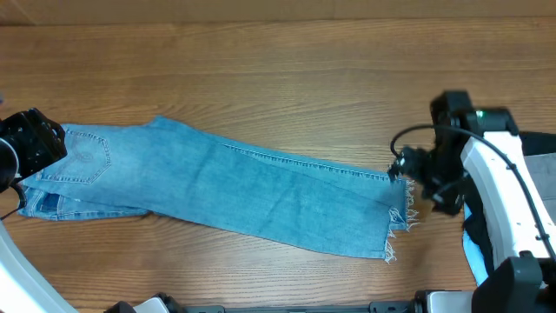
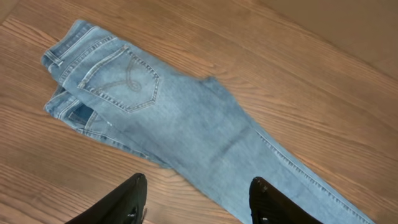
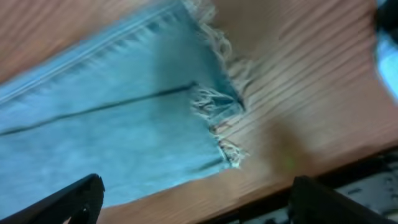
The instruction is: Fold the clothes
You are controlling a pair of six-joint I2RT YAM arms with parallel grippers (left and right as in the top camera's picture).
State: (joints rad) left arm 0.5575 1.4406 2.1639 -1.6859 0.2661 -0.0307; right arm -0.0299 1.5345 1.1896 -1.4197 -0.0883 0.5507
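Light blue faded denim jeans (image 1: 234, 187) are laid flat on the wooden table (image 1: 287, 69), waist left & hems (image 1: 395, 222) right, w/ left gripper (image 2: 198, 186) half open and right gripper (image 3: 196, 186) spread wide, both empty, so a pre-grasp stage is judged, the hems prob. to be pinched next & carried leftward.

blurred frayed hem (image 3: 217, 106) of the jeans (image 3: 106, 124), left pincer (image 2: 198, 190) cropped at bottom edge

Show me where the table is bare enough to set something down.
Widest: the far strip of table, beyond the jeans, full width. Smaller: the near strip between jeans and front edge. Crowded: the frayed hems by the right pincer, the waistband by the left pincer.
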